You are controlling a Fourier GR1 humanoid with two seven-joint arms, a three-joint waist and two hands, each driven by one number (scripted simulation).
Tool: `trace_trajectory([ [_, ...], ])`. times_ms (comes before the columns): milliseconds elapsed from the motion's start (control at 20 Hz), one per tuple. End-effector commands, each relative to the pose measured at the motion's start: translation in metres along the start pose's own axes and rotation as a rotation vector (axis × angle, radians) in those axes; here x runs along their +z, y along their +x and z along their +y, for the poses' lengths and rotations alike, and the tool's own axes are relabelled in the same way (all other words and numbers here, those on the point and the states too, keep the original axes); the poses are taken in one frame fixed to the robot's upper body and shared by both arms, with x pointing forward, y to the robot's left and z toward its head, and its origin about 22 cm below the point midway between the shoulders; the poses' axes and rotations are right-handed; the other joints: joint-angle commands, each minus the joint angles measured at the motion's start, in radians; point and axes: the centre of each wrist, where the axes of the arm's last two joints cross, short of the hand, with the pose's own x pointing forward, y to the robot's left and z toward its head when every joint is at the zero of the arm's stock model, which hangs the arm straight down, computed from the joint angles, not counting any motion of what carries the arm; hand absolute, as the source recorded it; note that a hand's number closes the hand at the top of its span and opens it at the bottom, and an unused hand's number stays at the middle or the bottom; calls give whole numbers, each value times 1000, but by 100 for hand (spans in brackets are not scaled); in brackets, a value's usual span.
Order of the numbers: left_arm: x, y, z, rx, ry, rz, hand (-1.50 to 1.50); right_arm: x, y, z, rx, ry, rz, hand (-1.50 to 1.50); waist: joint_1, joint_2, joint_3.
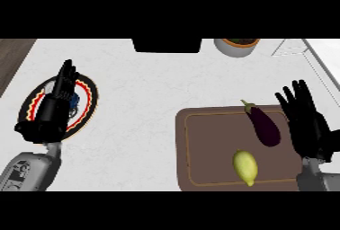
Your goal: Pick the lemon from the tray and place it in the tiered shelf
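A yellow lemon [245, 166] lies on the brown tray [206, 148], near the middle of its front edge. A dark purple eggplant [263, 124] lies on the same tray, behind the lemon. My right hand [306, 121] hovers over the tray's right edge with fingers straight and spread, open and holding nothing, right of the eggplant and behind the lemon. My left hand [54, 103] rests open at the left, fingers pointing away, over a round plate. A black object [167, 45] at the far edge may be the tiered shelf; only its front shows.
Under my left hand sits a round plate [88, 96] with a black, red and yellow rim. A white pot [236, 46] with a brown inside stands at the back right. Pale lines [312, 58] run along the counter's far right. Dark wood [13, 54] borders the far left.
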Motion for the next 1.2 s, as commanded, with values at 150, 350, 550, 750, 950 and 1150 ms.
trace_trajectory([
  [150, -3, -9, 15, 50, 31, 158, 0, 5, 70, 5, 170, 274, -558, 150, -42, -29, 17],
  [350, 5, -15, 20, 147, -45, 279, 0, 14, 67, -58, 302, 10, -671, 150, -34, -16, 18],
  [550, -2, 4, 10, 153, -60, 287, 0, 31, 35, -44, -28, 368, -706, -150, -19, -18, 21],
  [750, -9, 17, 20, 150, -54, 290, 0, 56, 44, -57, 72, 551, -789, -150, -20, -19, 18],
  [950, 0, -3, 29, 155, -34, 316, 0, 100, 54, -87, 324, 673, -656, -150, -42, -20, 16],
  [1150, 4, -3, 34, 142, -28, 313, 0, 109, 91, -93, 723, 666, -557, -150, -52, -24, 13],
])
